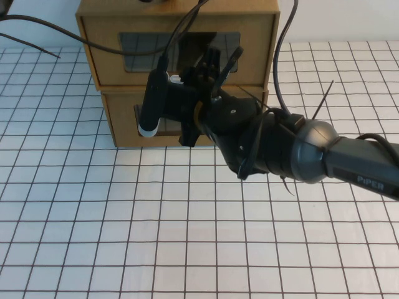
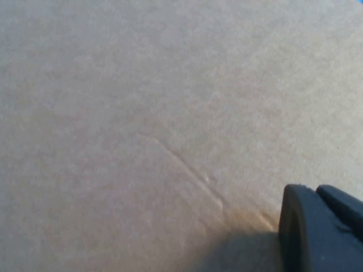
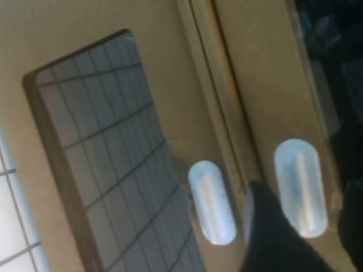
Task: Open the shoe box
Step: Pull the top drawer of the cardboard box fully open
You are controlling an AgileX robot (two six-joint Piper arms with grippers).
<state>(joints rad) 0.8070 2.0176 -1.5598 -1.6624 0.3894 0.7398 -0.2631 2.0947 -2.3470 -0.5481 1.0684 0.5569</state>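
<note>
Evidently the right gripper [image 1: 215, 62], jaws apart, straddles 1 oval pull tab [image 3: 300, 187] on the 2 stacked shoe boxes [image 1: 103, 37] at the far edge of the table [image 1: 187, 237]; the tab lies lengthwise along the seam [image 3: 212, 113]. Left gripper [image 2: 320, 226] faces bare cardboard [image 2: 142, 113]; grip indeterminable.

Colour-wise: the shoe box [image 1: 181, 22] is plain tan cardboard with dark glossy windows [image 1: 143, 51] and pale silvery oval pulls [image 3: 211, 202], the desk [image 1: 124, 218] is white with a thin black grid, the right claw [image 1: 223, 61] is black on a dark grey arm [image 1: 312, 152], and the left claw [image 2: 320, 229] looks near-black.
</note>
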